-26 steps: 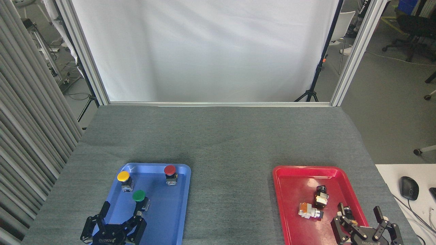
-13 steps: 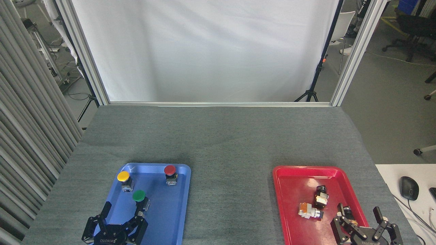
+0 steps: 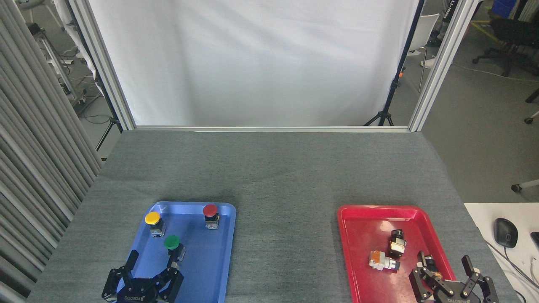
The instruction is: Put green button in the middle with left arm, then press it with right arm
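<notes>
In the head view, little had changed over the last second: the left tool (image 3: 151, 261) had slipped slightly nearer the bottom edge, and the green button (image 3: 172, 245) sat just where it had been. By that, the pick-up had not begun.

The button stood upright in the blue tray (image 3: 210, 269), nearer than the yellow button (image 3: 153, 222) and red button (image 3: 210, 214), its cap just beyond the left tool's right fingertip. That tool was spread, holding nothing, fingers pointing away from the robot over the tray's near left corner.

The middle (image 3: 286, 252), the bare cloth right of the blue tray, lay unoccupied. Far right of it, the right tool (image 3: 446, 267) hung spread and empty over the near corner of the red tray (image 3: 362, 235).
</notes>
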`<state>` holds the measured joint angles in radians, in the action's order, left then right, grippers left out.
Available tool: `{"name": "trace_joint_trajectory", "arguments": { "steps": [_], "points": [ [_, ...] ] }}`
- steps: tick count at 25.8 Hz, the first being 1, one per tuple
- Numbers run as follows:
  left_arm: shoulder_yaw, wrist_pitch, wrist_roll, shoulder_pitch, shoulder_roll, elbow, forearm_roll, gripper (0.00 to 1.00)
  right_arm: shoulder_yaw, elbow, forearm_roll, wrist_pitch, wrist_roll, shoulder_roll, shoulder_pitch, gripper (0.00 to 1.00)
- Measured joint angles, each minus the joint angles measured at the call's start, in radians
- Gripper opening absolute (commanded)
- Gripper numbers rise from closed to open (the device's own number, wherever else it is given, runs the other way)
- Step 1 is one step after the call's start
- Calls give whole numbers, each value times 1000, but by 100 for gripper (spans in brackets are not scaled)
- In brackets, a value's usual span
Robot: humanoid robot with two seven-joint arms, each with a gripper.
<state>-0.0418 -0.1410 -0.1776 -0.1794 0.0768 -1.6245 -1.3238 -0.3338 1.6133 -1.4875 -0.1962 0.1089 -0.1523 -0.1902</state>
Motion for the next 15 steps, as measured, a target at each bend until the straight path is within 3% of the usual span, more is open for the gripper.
{"name": "trace_joint_trajectory", "arguments": {
  "steps": [15],
  "points": [
    [-3,0,7,4,1,-5,1,99,1,1,1,0,-3,0,-8,100]
  ]
}}
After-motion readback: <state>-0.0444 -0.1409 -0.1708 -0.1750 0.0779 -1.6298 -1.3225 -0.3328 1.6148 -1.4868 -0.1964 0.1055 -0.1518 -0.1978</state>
